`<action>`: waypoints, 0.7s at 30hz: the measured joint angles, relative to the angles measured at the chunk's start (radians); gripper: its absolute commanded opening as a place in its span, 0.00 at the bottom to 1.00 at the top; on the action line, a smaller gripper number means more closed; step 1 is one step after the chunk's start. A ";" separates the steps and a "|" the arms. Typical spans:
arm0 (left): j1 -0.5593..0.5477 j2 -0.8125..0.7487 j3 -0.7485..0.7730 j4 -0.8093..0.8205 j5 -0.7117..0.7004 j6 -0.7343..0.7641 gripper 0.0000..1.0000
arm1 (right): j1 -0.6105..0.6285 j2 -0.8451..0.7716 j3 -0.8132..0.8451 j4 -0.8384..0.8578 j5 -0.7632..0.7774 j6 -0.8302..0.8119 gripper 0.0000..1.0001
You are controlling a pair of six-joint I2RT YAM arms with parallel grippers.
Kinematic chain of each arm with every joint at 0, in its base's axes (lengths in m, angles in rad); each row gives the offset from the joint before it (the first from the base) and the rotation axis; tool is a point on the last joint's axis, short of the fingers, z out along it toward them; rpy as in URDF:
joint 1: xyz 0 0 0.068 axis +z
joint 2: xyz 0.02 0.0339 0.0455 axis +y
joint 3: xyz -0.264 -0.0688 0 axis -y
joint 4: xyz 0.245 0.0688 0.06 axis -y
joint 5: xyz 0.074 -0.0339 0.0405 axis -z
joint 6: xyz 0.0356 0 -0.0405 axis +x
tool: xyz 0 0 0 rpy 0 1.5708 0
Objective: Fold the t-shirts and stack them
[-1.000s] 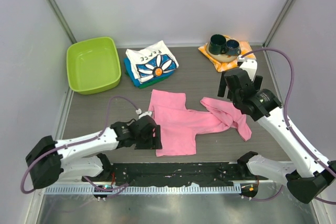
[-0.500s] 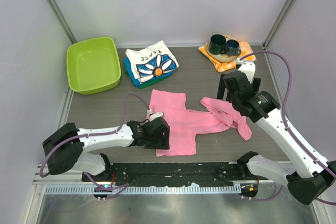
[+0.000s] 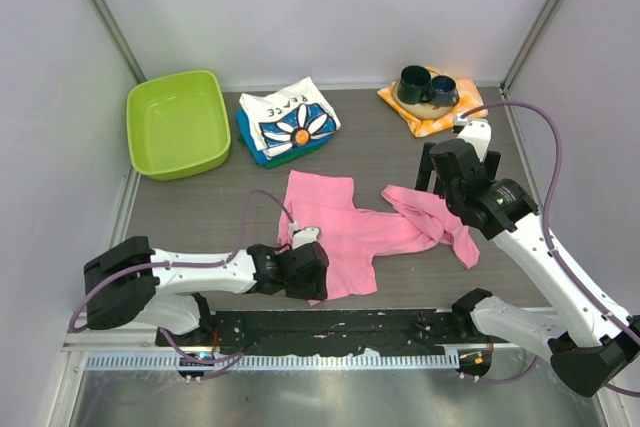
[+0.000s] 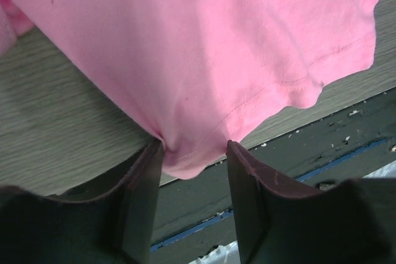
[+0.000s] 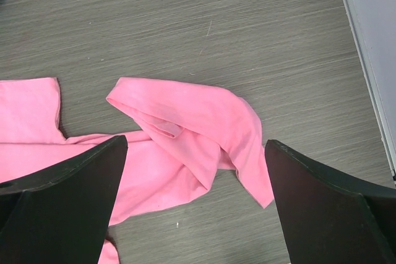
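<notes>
while the left pincer (image 4: 195,153), fingers half apart, straddles a hem corner of the bright pink cloth t-shirt (image 4: 204,47), the right pincer (image 5: 195,141) hangs wide apart above its crumpled sleeve.

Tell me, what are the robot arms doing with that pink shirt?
They are folding shirts. The pink t-shirt lies spread and rumpled on the table. The left gripper has its fingers on either side of the shirt's near hem; whether it grips yet is unclear. The right gripper hovers wide open above the crumpled right end. The folded t-shirts, a daisy one on top, are stacked at the back.
</notes>
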 measured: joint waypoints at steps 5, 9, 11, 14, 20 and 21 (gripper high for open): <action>-0.021 -0.010 -0.035 0.019 -0.017 -0.044 0.01 | 0.000 -0.016 -0.007 0.000 -0.007 0.000 1.00; -0.026 -0.014 -0.044 0.027 -0.027 -0.060 0.00 | 0.000 -0.024 -0.011 -0.002 -0.010 0.001 0.99; -0.027 -0.016 -0.045 0.027 -0.030 -0.066 0.00 | 0.000 -0.027 -0.014 -0.003 -0.011 0.001 1.00; -0.028 -0.028 -0.042 0.005 -0.051 -0.061 0.00 | 0.000 -0.030 -0.016 -0.004 -0.013 0.001 1.00; 0.011 -0.096 0.216 -0.311 -0.159 0.077 0.00 | 0.000 -0.028 -0.043 0.013 -0.037 0.000 1.00; 0.027 -0.115 0.304 -0.354 -0.179 0.111 0.00 | 0.000 -0.024 -0.054 0.020 -0.045 0.000 1.00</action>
